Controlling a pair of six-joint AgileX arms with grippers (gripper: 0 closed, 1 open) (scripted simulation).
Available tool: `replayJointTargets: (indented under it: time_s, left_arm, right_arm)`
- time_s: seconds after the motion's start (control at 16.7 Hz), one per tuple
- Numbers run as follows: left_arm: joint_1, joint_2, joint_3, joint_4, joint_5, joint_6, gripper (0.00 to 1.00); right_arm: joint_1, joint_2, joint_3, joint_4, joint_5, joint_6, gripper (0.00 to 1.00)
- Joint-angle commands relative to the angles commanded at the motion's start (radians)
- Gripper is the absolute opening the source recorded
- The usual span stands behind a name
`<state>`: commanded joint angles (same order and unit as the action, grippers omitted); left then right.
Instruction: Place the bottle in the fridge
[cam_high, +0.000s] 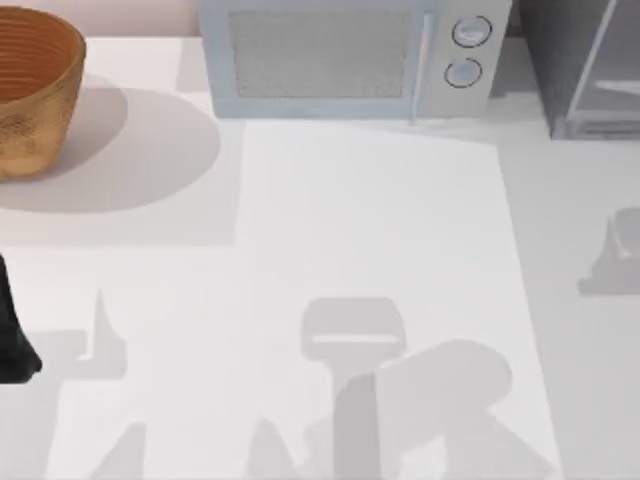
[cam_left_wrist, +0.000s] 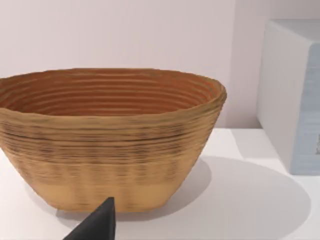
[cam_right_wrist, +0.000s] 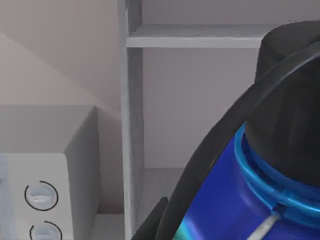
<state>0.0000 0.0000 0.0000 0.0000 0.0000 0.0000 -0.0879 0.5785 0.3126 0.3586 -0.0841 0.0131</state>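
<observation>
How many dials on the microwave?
2. Both sit on the microwave's right end panel: upper dial and lower dial directly below it; the right wrist view shows the same pair.

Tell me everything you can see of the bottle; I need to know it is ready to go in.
The bottle appears close up in the right wrist view: a glossy blue shoulder with a lighter blue ring under a black screw cap, and a hint of teal lower down. It looks like plastic. A dark curved part crosses in front of it. Behind it stands the fridge, open, with a pale shelf and inner wall. The right end effector's fingers grip it.
</observation>
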Motion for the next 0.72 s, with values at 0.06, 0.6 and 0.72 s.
replayJointTargets:
  time_s: [0.06, 0.6, 0.72]
  left_arm:
    - [0.0, 0.0, 0.0, 0.0, 0.0, 0.0, 1.0]
    - [0.0, 0.0, 0.0, 0.0, 0.0, 0.0, 1.0]
    - [0.0, 0.0, 0.0, 0.0, 0.0, 0.0, 1.0]
  right_arm:
    - [-0.016, 0.11, 0.048, 0.056, -0.011, 0.001, 0.01]
    - [-0.143, 1.135, 0.478, 0.55, -0.118, 0.003, 0.01]
    - [-0.162, 1.297, 0.552, 0.635, -0.139, 0.003, 0.01]
